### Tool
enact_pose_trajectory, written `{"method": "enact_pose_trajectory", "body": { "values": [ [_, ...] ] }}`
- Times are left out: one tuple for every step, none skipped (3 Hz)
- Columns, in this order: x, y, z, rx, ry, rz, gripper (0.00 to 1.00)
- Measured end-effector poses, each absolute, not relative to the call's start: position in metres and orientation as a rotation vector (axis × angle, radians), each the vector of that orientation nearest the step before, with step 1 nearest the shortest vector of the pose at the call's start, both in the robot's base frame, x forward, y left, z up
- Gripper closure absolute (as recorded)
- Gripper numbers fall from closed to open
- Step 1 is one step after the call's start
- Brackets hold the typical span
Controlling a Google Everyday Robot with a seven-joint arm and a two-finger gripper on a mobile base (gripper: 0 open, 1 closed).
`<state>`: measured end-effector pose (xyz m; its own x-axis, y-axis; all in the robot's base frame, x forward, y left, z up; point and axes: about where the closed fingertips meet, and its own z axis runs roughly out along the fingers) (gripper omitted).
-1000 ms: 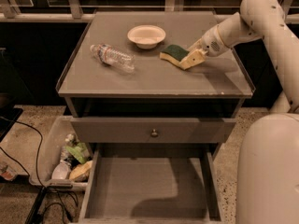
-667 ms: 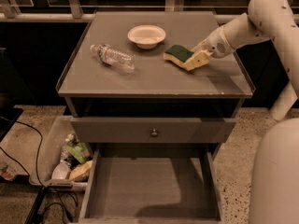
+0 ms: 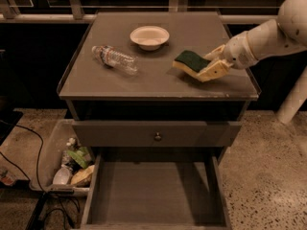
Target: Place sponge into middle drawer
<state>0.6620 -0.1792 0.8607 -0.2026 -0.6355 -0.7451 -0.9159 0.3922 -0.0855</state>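
Sitting on the floor far to the left is a bin [image 3: 48,159] with junk in it. On the grey cabinet top [image 3: 96,83] a clear water bottle [image 3: 115,59] lies on its side. At 1 o'clock from the bottle stands a white bowl [image 3: 149,36]. At 4 o'clock from the bowl is the sponge [image 3: 191,61], over the right part of the top. It is a small block, pale yellow below and dark green above. The gripper [image 3: 207,65] is at 3 o'clock from the sponge. Its two pale fingers [image 3: 214,71] pinch the sponge's right end. At 6 o'clock from the top is a shut drawer front [image 3: 120,134] with a round knob [image 3: 157,136]. Below it the middle drawer [image 3: 153,195] stands open, wide and grey.
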Motion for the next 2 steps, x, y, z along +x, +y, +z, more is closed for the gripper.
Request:
{"method": "enact_pose_trajectory", "body": {
  "values": [
    [0.619,-0.184,0.867,-1.358,1.888,0.489,1.0],
    [0.57,-0.193,0.868,-1.39,1.852,0.471,1.0]
  ]
}}
